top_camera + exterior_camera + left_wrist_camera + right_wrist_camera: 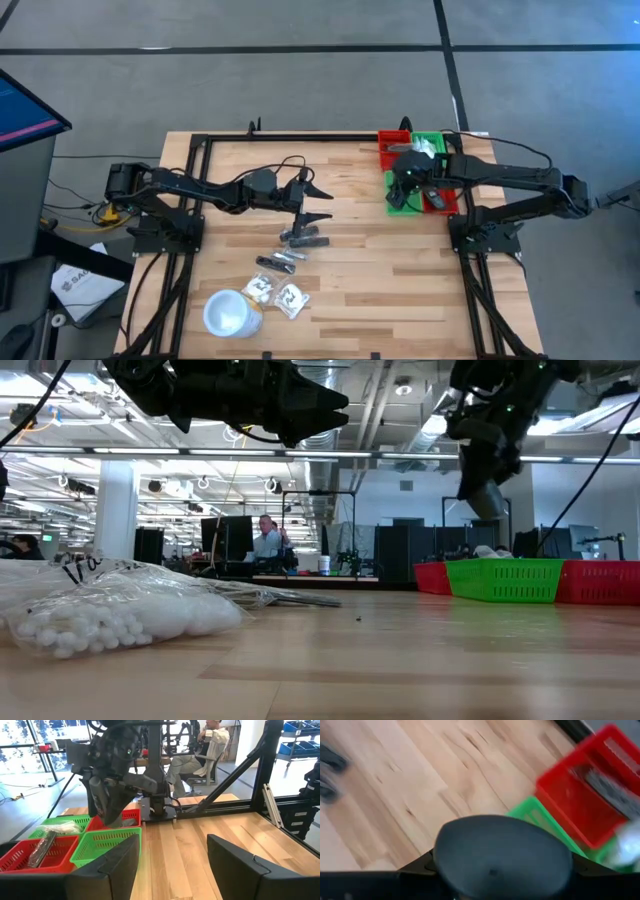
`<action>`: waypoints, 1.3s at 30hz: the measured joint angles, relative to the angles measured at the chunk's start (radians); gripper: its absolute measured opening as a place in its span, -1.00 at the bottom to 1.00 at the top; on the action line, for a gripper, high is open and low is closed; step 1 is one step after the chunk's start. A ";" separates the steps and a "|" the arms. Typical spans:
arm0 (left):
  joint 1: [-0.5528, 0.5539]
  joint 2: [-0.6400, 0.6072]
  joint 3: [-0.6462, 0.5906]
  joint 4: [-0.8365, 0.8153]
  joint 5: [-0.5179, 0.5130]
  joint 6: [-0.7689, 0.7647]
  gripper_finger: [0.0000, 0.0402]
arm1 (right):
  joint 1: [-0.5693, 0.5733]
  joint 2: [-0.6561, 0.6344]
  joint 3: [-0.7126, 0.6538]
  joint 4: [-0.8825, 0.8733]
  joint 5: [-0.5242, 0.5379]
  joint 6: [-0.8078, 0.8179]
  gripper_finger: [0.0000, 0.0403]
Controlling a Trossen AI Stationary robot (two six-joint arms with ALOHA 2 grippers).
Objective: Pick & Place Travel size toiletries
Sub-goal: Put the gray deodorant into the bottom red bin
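Baskets (420,172) under your right gripper (408,185), which grips a dark round thing.
Left gripper (316,205) gapes empty above the toiletries (303,238); wooden table (400,270), office behind.

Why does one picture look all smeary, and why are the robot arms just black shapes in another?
In the right wrist view the red basket and wooden table are streaked, likely motion blur. In the low view bright ceiling lights behind turn both arms dark, and the near sachet looks soft. The high view is evenly lit.
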 joint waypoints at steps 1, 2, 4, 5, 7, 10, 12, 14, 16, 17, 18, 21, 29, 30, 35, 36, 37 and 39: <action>0.000 0.000 0.000 0.000 0.000 0.000 0.10 | -0.009 0.000 0.000 -0.016 0.002 0.001 -0.02; 0.000 0.000 0.000 0.000 0.000 0.000 0.10 | -0.018 0.000 0.000 -0.027 0.008 0.009 -0.02; 0.000 0.000 0.000 0.000 0.000 0.000 0.10 | -0.036 0.000 0.000 -0.049 0.021 0.024 -0.02; 0.000 0.000 0.000 -0.001 0.000 0.000 0.10 | -0.045 0.000 0.000 -0.057 0.021 0.026 -0.02; 0.000 0.000 0.000 -0.001 0.000 0.000 0.10 | -0.064 0.000 -0.015 -0.059 0.021 0.038 -0.02; 0.000 0.000 0.000 -0.003 0.000 0.000 0.10 | -0.101 0.000 -0.053 -0.076 0.020 0.052 -0.02; 0.000 0.000 0.000 -0.003 0.001 0.000 0.10 | -0.127 -0.001 -0.072 -0.085 0.020 0.061 -0.02; 0.000 0.000 0.000 -0.003 0.001 0.000 0.10 | -0.152 -0.002 -0.091 -0.085 0.020 0.071 -0.02; 0.000 0.000 0.000 -0.003 0.001 0.000 0.10 | -0.177 -0.002 -0.103 -0.091 0.020 0.071 -0.02; 0.000 0.000 0.000 -0.003 0.001 0.000 0.10 | -0.191 -0.002 -0.107 -0.096 0.019 0.070 -0.02; 0.000 0.000 0.000 -0.003 0.001 0.000 0.10 | -0.205 -0.002 -0.110 -0.103 0.019 0.070 -0.02; 0.000 0.000 0.000 -0.003 0.001 0.001 0.10 | -0.252 -0.002 -0.116 -0.133 0.020 0.071 -0.02; 0.000 0.000 0.000 -0.004 0.001 0.002 0.10 | -0.359 -0.002 -0.116 -0.194 0.020 0.047 -0.02; 0.000 0.000 0.000 -0.004 0.001 0.002 0.10 | -0.370 -0.002 -0.116 -0.199 0.020 0.044 -0.02; 0.000 0.000 0.000 -0.004 0.001 0.003 0.10 | -0.421 -0.002 -0.116 -0.232 0.020 0.026 -0.02; 0.000 0.000 0.000 -0.004 0.001 0.003 0.10 | -0.430 -0.002 -0.116 -0.242 0.021 0.026 -0.02; 0.000 0.000 0.000 -0.004 0.001 0.003 0.10 | -0.439 -0.002 -0.116 -0.252 0.020 0.025 -0.02; 0.000 0.000 0.000 -0.004 0.001 0.003 0.10 | -0.453 -0.002 -0.116 -0.255 0.020 0.023 -0.02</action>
